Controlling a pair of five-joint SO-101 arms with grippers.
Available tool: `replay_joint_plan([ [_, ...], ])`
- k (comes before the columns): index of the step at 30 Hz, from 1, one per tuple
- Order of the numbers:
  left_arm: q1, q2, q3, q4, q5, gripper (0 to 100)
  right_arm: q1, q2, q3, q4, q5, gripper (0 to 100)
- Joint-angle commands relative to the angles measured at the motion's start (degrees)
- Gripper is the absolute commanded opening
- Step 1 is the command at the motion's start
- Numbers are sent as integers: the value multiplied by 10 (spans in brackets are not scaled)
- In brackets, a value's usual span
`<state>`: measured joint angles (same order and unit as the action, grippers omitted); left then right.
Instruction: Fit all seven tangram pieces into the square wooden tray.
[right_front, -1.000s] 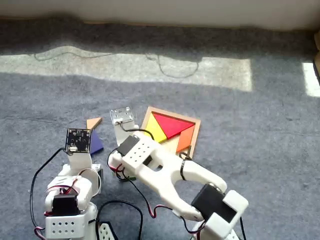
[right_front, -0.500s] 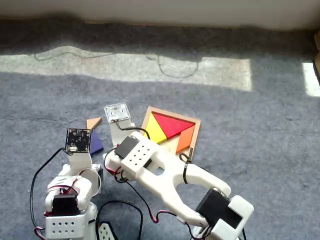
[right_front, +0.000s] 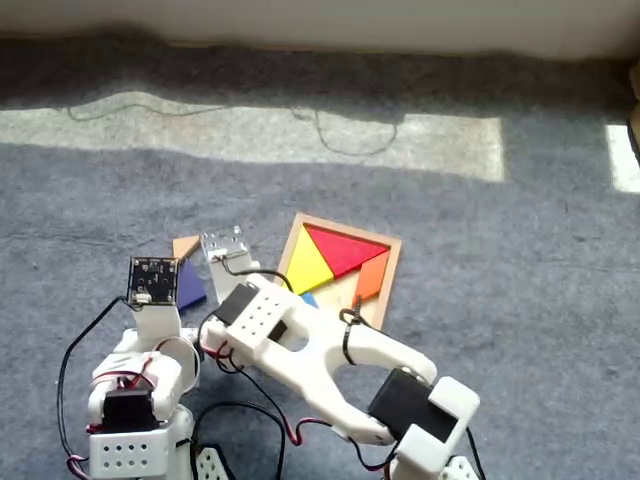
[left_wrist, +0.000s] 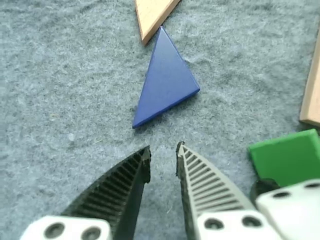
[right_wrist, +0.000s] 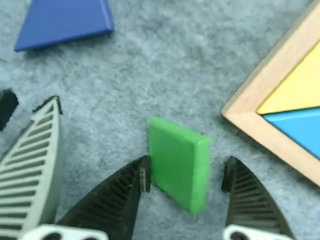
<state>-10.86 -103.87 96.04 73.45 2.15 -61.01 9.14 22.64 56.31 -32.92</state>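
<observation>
High view: the right arm (right_front: 300, 345) hides the near corner of the tray (right_front: 350, 227). Left wrist view: the green block (left_wrist: 287, 155) is cut off by the edge; the left gripper (left_wrist: 162, 150), slightly parted and empty, hangs near the blue triangle (left_wrist: 165, 82). Right wrist view: the right gripper (right_wrist: 187, 172) straddles the green block, partly open, beside the tray.

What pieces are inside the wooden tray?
A yellow triangle, a red triangle, an orange piece and a light blue piece lie inside the tray. The right arm covers its near corner, so anything there is hidden.
</observation>
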Motion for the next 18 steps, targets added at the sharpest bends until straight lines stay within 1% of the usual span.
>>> replay_joint_plan([
  [1,6,3,11,1,-3,112,-1,-1,-16,-4,-6,207],
  [3,6,3,11,1,-3,112,-1,-1,-16,-4,7,155],
  [6,6,3,11,1,-3,112,-1,-3,-19,-4,54,77],
  [9,6,3,11,1,-3,112,-1,-3,-20,-4,73,28],
  [11,6,3,11,1,-3,112,-1,-4,-20,-3,75,7],
  [18,6,3,11,1,-3,112,12,-7,-16,0,75,5],
])
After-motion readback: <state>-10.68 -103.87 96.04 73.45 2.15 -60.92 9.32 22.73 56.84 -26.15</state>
